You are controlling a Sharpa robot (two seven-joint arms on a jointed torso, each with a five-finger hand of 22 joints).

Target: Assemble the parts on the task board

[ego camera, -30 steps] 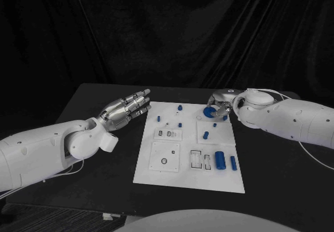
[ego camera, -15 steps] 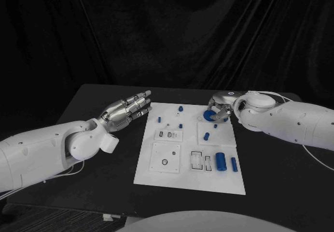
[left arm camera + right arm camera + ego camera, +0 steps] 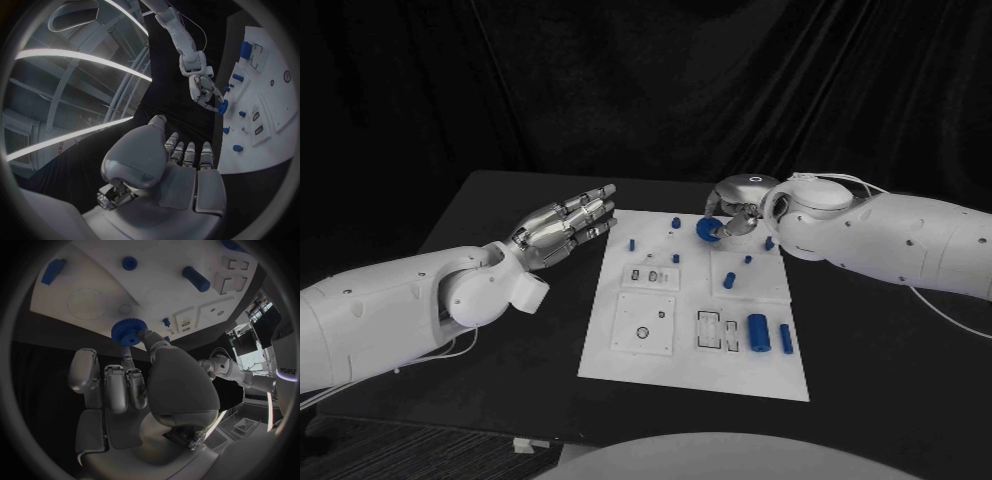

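The white task board (image 3: 678, 355) lies in the middle of the black table. My right hand (image 3: 737, 212) hovers over the board's far edge and pinches a blue toothed gear (image 3: 708, 229) between thumb and a finger. In the right wrist view the gear (image 3: 128, 332) sits at the fingertips of the right hand (image 3: 150, 385), just above the board (image 3: 94, 300). My left hand (image 3: 567, 228) hangs beside the board's far left corner, fingers straight and apart, holding nothing. The left wrist view shows the left hand (image 3: 181, 165) flat, the right hand (image 3: 203, 90) and the gear (image 3: 222, 106) beyond it.
Several small blue pegs (image 3: 675, 258) stand on the board's far half. Near its right edge lie a thick blue cylinder (image 3: 757, 331) and a thinner one (image 3: 785, 338). Rectangular slots (image 3: 711, 330) and a round recess (image 3: 642, 334) mark the near half.
My right hand has carried the gear a little to the left along the board's far edge. The left hand has stayed where it was.
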